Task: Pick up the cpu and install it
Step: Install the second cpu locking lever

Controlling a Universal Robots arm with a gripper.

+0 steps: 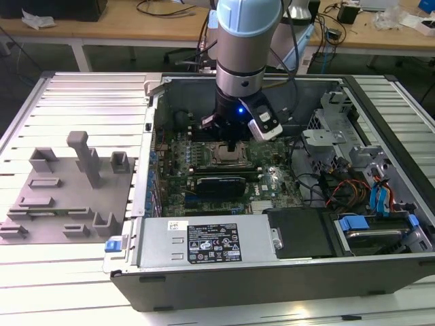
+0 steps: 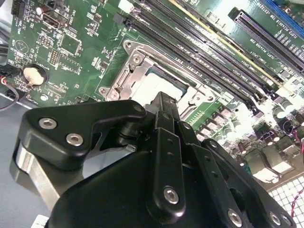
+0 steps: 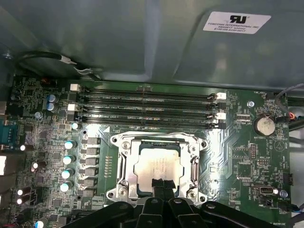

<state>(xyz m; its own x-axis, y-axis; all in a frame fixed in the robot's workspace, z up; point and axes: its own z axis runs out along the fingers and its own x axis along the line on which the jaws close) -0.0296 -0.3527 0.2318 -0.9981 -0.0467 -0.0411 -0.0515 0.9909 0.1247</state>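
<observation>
- The cpu (image 3: 156,167) is seen seated within the socket frame (image 3: 124,164), directly beneath the hand (image 3: 162,184).
- Fingertips meet at the cpu's near edge; they are not holding it.

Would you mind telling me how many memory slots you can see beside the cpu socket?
8, lying side by side as long black slots, four on each side of the socket holding the cpu; the gripper hides none.
</observation>
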